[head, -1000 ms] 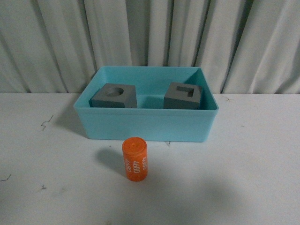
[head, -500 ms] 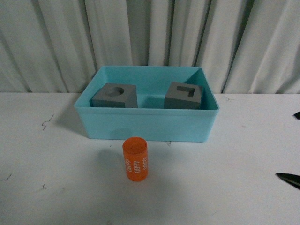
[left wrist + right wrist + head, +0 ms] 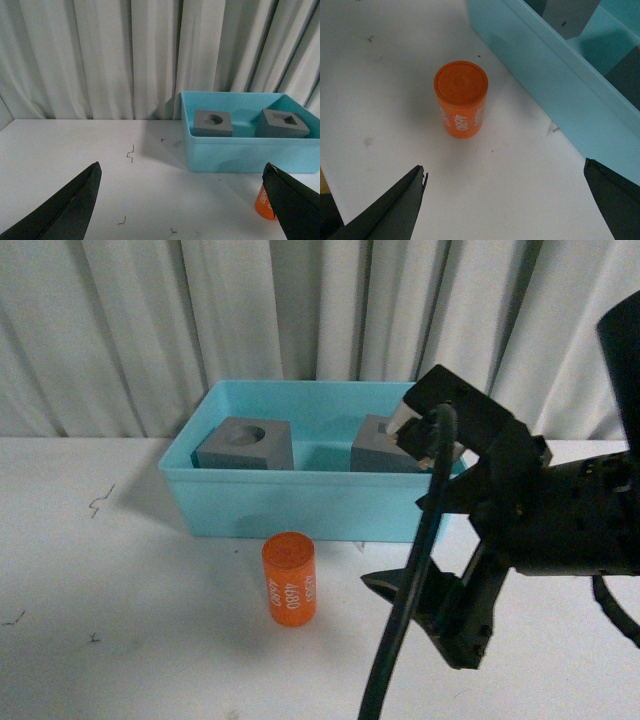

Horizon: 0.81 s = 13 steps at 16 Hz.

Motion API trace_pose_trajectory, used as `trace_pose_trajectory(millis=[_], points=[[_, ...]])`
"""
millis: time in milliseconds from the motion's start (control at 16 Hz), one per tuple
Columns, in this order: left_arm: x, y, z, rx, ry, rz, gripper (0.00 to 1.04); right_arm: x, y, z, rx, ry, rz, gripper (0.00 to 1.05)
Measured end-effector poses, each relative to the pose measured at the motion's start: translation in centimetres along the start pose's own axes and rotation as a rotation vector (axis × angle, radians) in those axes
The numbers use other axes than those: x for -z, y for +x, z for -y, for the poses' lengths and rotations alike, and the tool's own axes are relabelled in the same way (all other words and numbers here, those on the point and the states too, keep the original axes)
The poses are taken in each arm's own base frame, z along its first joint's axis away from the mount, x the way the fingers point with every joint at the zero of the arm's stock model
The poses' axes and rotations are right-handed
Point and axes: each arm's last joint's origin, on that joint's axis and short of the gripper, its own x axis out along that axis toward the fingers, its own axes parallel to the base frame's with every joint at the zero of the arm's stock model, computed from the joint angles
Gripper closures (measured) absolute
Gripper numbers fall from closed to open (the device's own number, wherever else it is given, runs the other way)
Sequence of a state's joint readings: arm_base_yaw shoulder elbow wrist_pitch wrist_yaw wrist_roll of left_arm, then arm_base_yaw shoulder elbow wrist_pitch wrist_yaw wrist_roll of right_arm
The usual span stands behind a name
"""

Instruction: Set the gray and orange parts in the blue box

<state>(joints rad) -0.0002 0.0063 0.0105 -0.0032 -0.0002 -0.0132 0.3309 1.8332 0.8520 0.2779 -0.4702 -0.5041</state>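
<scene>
Orange cylinder (image 3: 461, 97) upright near blue box (image 3: 560, 90), ahead of right fingers (image 3: 390, 210), spread wide, not touching

We see a light turquoise box (image 3: 300, 505), a matte gray cube (image 3: 245, 445) and a second gray cube (image 3: 385, 448), an orange cylinder (image 3: 288, 578) lettered "4680" in white, a white tabletop (image 3: 120, 620) flecked with what seem dark scuffs, and pale pleated curtains (image 3: 150, 330).

matt gray cubes (image 3: 245, 445), smooth plastic blue box (image 3: 300, 505)
</scene>
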Motion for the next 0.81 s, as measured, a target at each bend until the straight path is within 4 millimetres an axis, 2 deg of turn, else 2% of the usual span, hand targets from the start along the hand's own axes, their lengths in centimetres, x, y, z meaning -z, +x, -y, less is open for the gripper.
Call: trace_pose_trajectory(millis=[438,812], points=[[0.0,0.0,0.0,0.000,0.000,-0.001,0.07,-2.1,5.6,-0.8,-0.059,0.010,-0.003,0.06],[0.0,0.0,0.0,0.000,0.000,-0.001,0.07,-2.3,8.7,-1.6,-0.069,0.008,-0.025,0.06]])
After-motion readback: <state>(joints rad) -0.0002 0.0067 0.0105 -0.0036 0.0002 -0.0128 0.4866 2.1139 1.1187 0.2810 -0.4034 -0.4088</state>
